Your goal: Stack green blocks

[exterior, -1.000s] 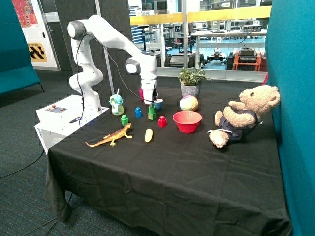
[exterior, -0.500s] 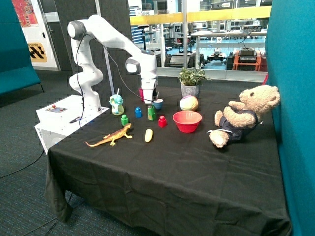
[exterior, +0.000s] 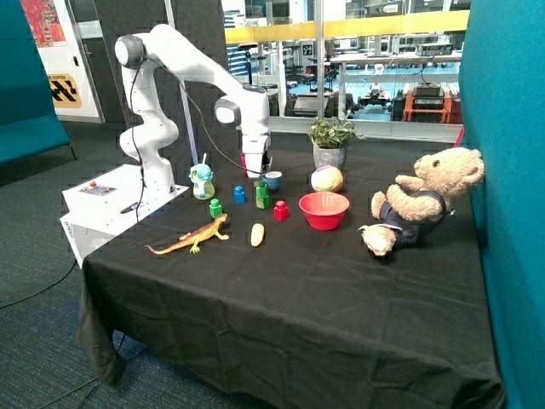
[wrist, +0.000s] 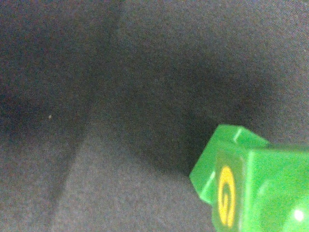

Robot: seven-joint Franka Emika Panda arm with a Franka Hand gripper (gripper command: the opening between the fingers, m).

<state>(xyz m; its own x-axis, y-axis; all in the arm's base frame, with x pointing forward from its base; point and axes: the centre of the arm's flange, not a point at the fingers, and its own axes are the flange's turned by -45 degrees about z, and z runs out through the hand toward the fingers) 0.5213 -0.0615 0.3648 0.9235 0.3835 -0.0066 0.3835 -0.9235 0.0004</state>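
Since the wrist camera shows only black cloth and two green blocks, most of this rests on the outside view, read from the table's near edge back.

Lizard and yellow piece: the orange toy lizard (exterior: 189, 238) and a small yellow piece (exterior: 257, 234) lie nearest, clear of the work.

Lone green block: one green block (exterior: 215, 208) stands alone behind the lizard, beside the blue block (exterior: 239, 195); not yet stacked.

Green stack: a two-high green stack (exterior: 262, 195) stands between the blue block and the red block (exterior: 281, 210), its lower part yellowish.

Wrist close-up: a green block (wrist: 248, 183) with a yellow mark sits on another, apparently that stack.

Gripper: the gripper (exterior: 258, 173) hangs just above the stack; I cannot tell how wide it is or whether it holds anything.

Risk: descending off-centre could topple the stack onto its close neighbours.

Second risk: reaching across for the lone block could brush the blue block or the blue cup (exterior: 273, 180).
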